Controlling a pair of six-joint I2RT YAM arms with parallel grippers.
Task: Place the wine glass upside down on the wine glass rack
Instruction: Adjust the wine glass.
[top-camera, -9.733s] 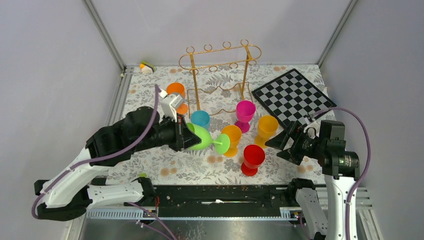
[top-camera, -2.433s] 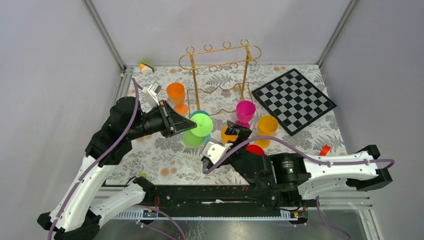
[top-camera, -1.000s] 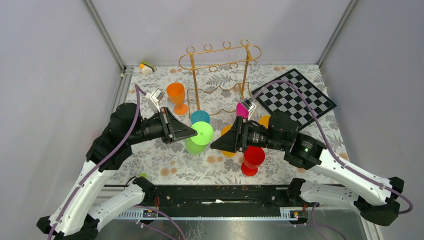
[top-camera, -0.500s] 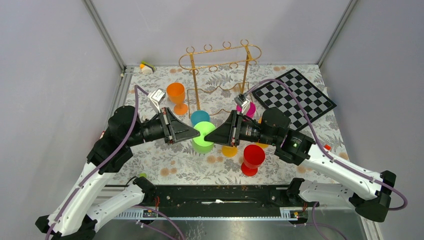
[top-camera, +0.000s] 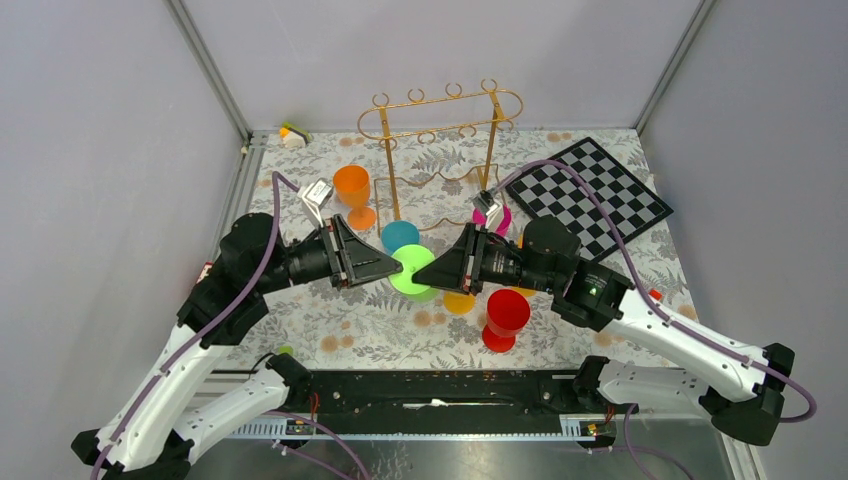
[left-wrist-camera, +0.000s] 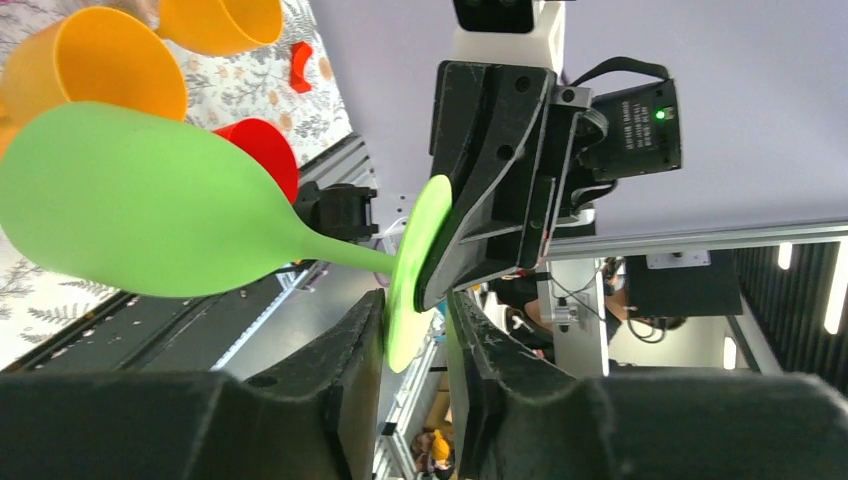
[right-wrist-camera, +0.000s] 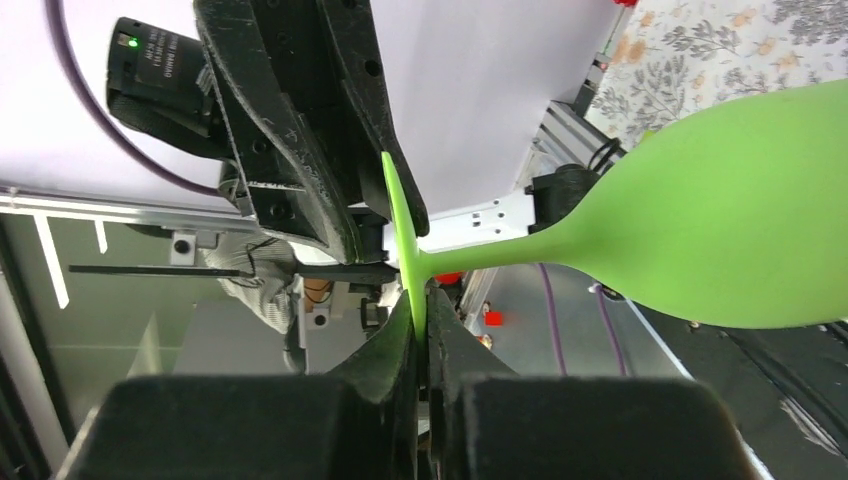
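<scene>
The green wine glass (top-camera: 411, 272) hangs in the air between my two arms over the middle of the table, bowl down. In the left wrist view its bowl (left-wrist-camera: 140, 205) points left. My right gripper (right-wrist-camera: 420, 305) is shut on the thin edge of the glass's foot (right-wrist-camera: 405, 240). My left gripper (left-wrist-camera: 413, 310) stands open round the same foot, with a gap on each side. In the top view, left gripper (top-camera: 397, 266) and right gripper (top-camera: 419, 276) meet tip to tip. The gold wine glass rack (top-camera: 391, 180) stands at the back with nothing hanging on it.
On the floral cloth stand an orange glass (top-camera: 352, 186), a blue one (top-camera: 400, 236), a pink one (top-camera: 492, 214), a yellow-orange one (top-camera: 458, 299) and a red one (top-camera: 507, 313). A checkerboard (top-camera: 587, 198) lies back right. A small toy (top-camera: 293, 134) sits back left.
My right gripper came in from the right and closed on the glass's foot. My left jaws, shut on that foot before, have parted.
</scene>
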